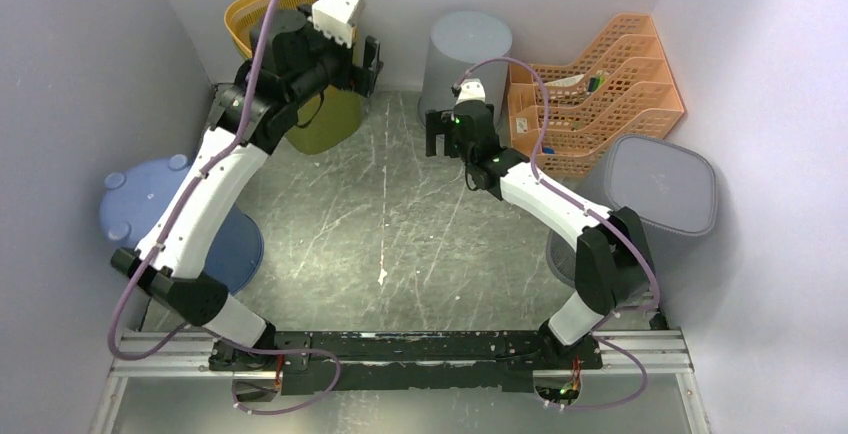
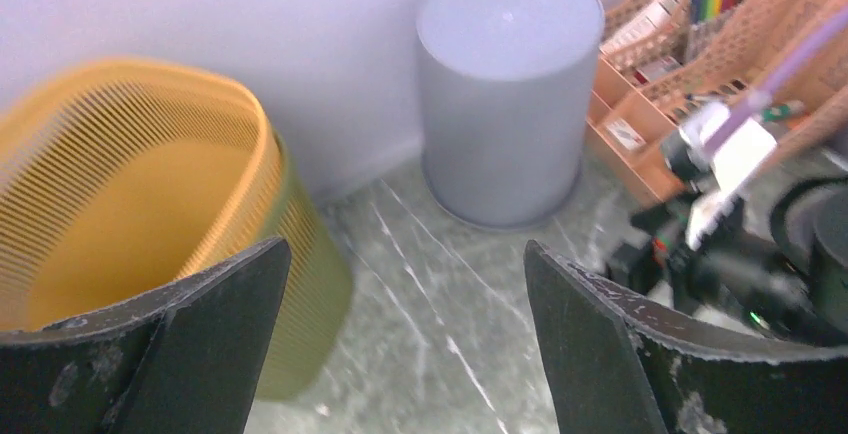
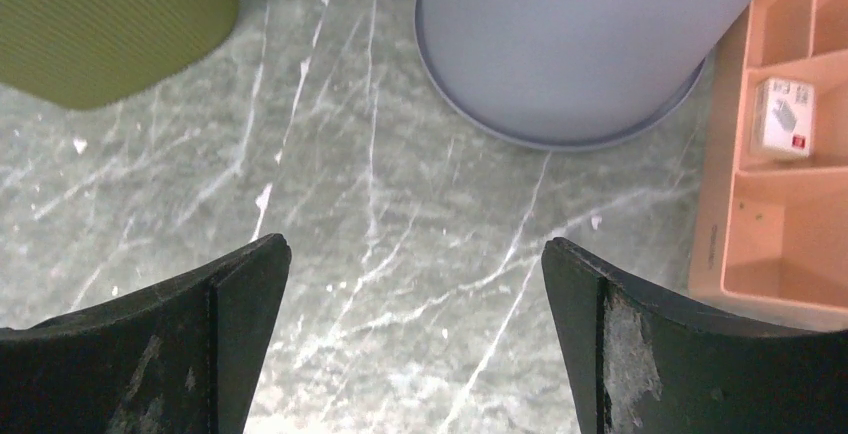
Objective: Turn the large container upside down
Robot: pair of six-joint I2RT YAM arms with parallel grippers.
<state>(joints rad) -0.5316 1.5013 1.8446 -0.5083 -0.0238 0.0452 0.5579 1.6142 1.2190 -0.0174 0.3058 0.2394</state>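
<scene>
Open floor point(image 2: 420, 304) between yellow basket point(image 2: 150, 184) and grey bin point(image 2: 505, 104) (wall point(image 2: 250, 14) behind)

The left arm point(image 1: 200, 194) stretches far forward, the left gripper point(image 1: 371, 62) raised, jaws spread wide and empty. The right arm point(image 1: 548, 199) bends inward toward the middle, the right gripper point(image 1: 452, 132) also wide apart, holding nothing.

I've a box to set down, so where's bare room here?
The middle of the marbled tabletop is bare, between the round blue bin and the square grey bin. A narrower strip runs between the yellow mesh basket and the grey cylindrical bin. The back right is crowded: orange lattice trays beside both grey bins.
</scene>
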